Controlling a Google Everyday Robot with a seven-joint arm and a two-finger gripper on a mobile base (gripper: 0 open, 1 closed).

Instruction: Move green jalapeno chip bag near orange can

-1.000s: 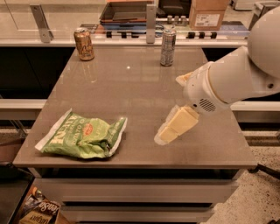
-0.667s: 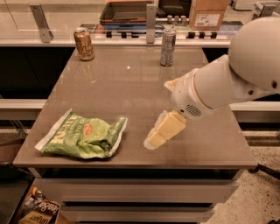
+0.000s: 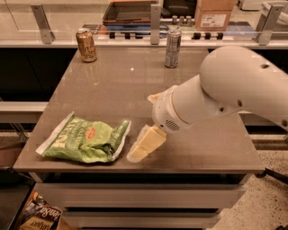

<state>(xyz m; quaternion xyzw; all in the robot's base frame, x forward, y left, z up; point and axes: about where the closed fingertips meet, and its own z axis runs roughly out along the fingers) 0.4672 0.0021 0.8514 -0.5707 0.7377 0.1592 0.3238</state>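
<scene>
The green jalapeno chip bag (image 3: 85,141) lies flat and crinkled at the front left of the table, with white lettering and a small red oval logo. The orange can (image 3: 86,45) stands upright at the table's far left corner, far from the bag. My gripper (image 3: 140,149) hangs from the white arm just right of the bag, its pale fingers close to the bag's right edge and low over the table surface.
A taller silver-grey can (image 3: 172,48) stands at the back middle of the grey table (image 3: 135,90). Behind is a counter with a dark tray (image 3: 128,11), a cardboard box (image 3: 215,13) and metal rail posts. A printed bag (image 3: 40,215) lies on the floor at front left.
My arm and gripper have moved left and slightly forward across the table, from its right half to right beside the chip bag. The bag and both cans have not moved.
</scene>
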